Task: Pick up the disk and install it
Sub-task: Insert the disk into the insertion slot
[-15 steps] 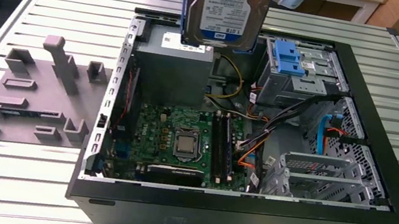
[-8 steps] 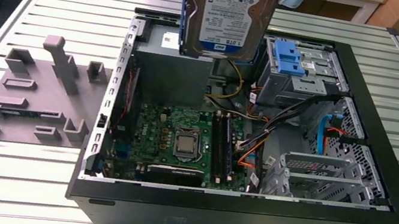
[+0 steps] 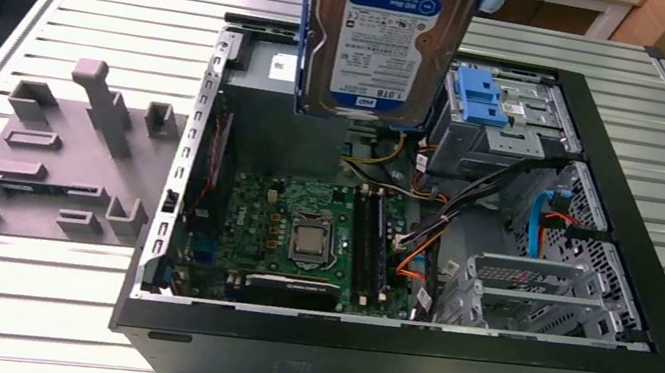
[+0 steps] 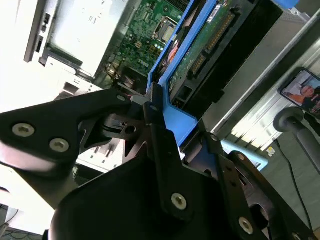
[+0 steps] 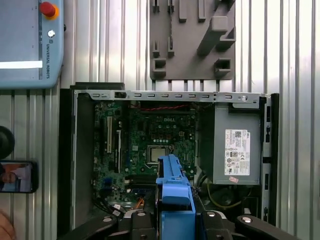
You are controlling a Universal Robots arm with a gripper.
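While gripped upright, flat rectangular disk [image 3: 384,43], blue-framed.

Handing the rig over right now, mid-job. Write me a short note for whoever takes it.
The gripper is shut on the blue carrier frame of the disk.
The disk hangs upright above the open computer case, label towards the exterior view.
The grey fixture block sits on the table, at the exterior view's left of the case.
Done: pick-up. Left: the disk is not yet seated in the case.
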